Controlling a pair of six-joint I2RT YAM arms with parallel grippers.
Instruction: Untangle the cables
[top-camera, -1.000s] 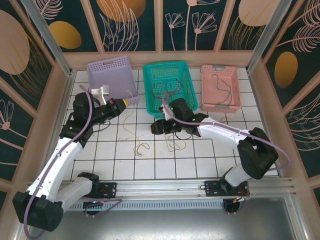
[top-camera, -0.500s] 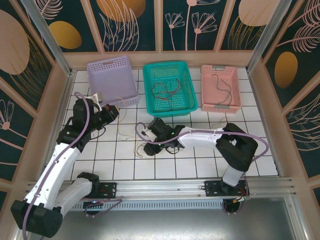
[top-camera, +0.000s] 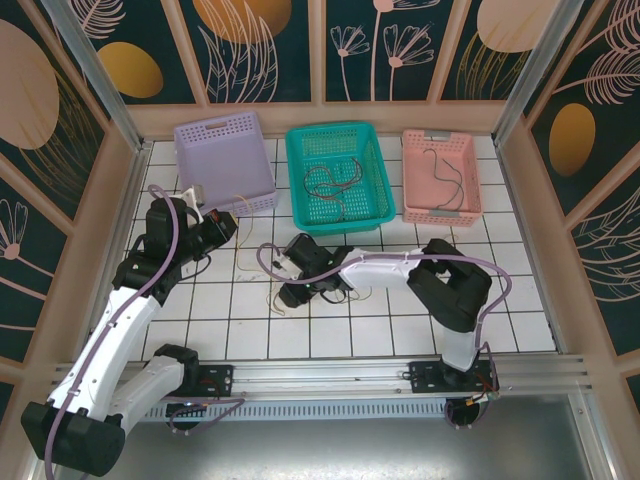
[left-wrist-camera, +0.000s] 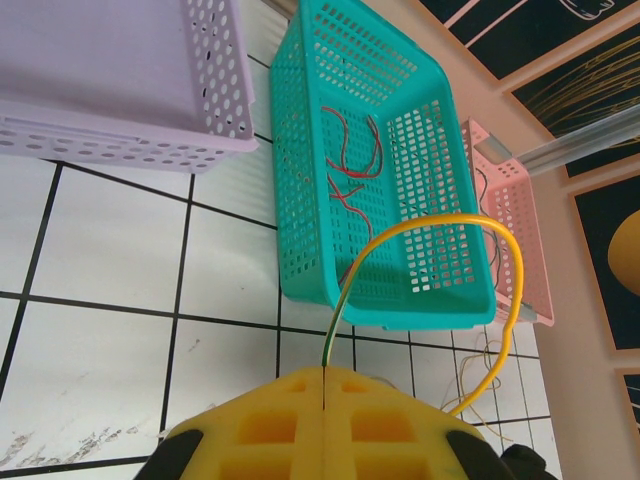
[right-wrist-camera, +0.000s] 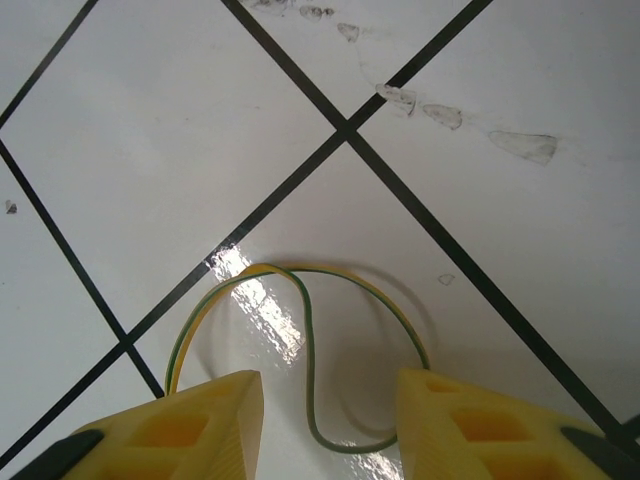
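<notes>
The left tool (left-wrist-camera: 325, 372) is pressed together, pinching a yellow-green cable (left-wrist-camera: 430, 222). The cable rises from the seam between the fingers, arcs over and drops on the right toward the table (left-wrist-camera: 100, 280). Beyond stand the lilac basket (left-wrist-camera: 120, 125) and the teal basket (left-wrist-camera: 300, 210), which holds red cables (left-wrist-camera: 352, 190), with the pink basket (left-wrist-camera: 515, 235) just beside it. The right tool (right-wrist-camera: 330, 400) is spread, low over a white tile, its fingers straddling a yellow-green loop (right-wrist-camera: 312, 340) lying flat. Whether they touch the loop I cannot tell. From above, this tool sits mid-table, in front of the teal basket.
</notes>
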